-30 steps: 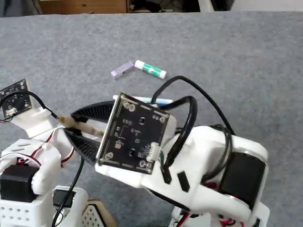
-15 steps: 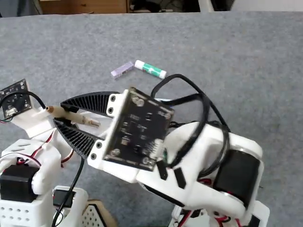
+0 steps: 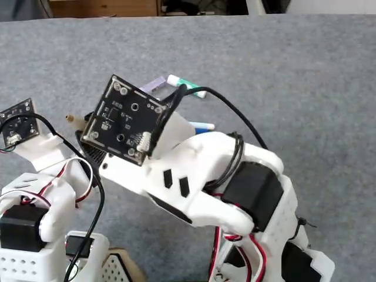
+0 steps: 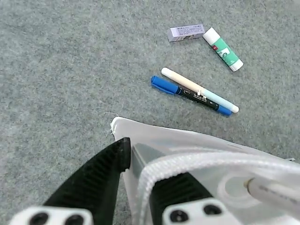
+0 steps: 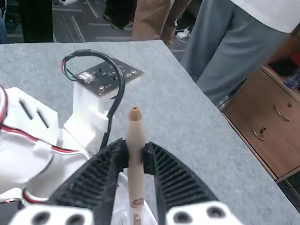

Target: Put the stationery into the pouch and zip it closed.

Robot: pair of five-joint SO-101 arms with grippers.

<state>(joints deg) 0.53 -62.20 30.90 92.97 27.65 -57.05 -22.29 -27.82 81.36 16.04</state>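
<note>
My right gripper [image 5: 135,145] is shut on a beige pen [image 5: 135,136] whose tip sticks out past the fingers; that tip [image 3: 71,118] shows beside the right wrist's board. My left gripper [image 4: 136,161] is shut on the edge of the white translucent pouch [image 4: 187,143], low at the near left of the table. On the grey cloth beyond the pouch lie a blue pen [image 4: 187,92], a cream and light-blue pen [image 4: 197,89], a purple eraser [image 4: 186,33] and a green glue stick [image 4: 222,48]. The eraser [image 3: 154,84] and glue stick [image 3: 197,90] peek out behind the right arm.
The left arm's camera board [image 5: 105,77] and white body [image 3: 41,194] stand close beside my right gripper. The right arm's bulk [image 3: 223,188] covers the table's middle. A wooden cabinet [image 5: 267,131] and a standing person are off the table's edge. Grey cloth [image 3: 305,88] stretches far and right.
The right wrist has turned and swung towards the far left, carrying the beige pen; its tip now lies farther back. The left arm has kept still.
</note>
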